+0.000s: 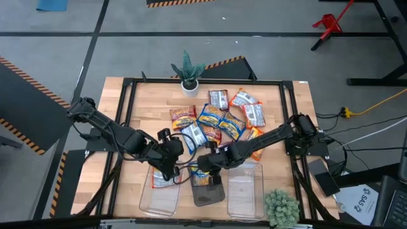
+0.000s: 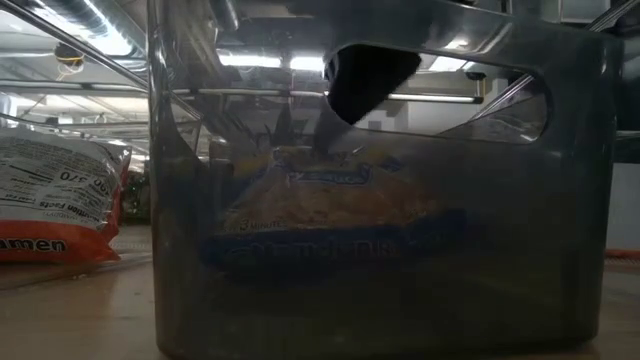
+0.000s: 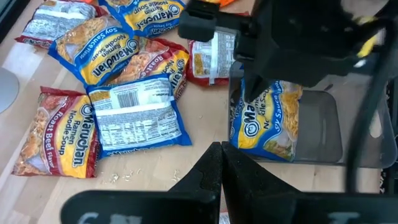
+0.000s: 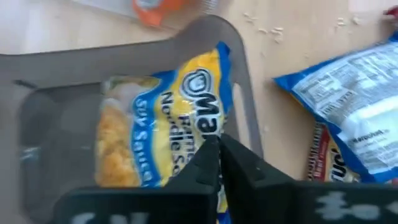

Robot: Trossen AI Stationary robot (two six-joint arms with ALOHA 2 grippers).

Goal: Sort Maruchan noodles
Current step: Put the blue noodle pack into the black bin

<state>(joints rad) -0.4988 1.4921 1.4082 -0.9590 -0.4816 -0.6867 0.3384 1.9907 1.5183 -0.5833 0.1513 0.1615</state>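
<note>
A blue-and-yellow noodle packet [image 4: 168, 118] lies inside the middle dark grey bin [image 1: 208, 194] at the table's near edge. The right gripper [image 1: 205, 170] hangs above it, fingers clenched, grasping nothing. The remaining packets [image 1: 219, 117] lie heaped at the table's centre. The left gripper [image 1: 172, 166], also clenched empty, hovers over the left bin [image 1: 159, 197], which contains one packet.

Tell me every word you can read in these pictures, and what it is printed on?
"Maruchan Ramen Noodle Soup, Roast Beef": red packet on the table.
"Maruchan, Soy Sauce": blue-and-yellow packet in the pile.
"Maruchan ... Soy Sauce", partly hidden: blue-and-yellow packet in the middle bin.
"SAS", probably: white sheet off the table.
Fine print on the back of the face-down packet: too small to read.
</note>
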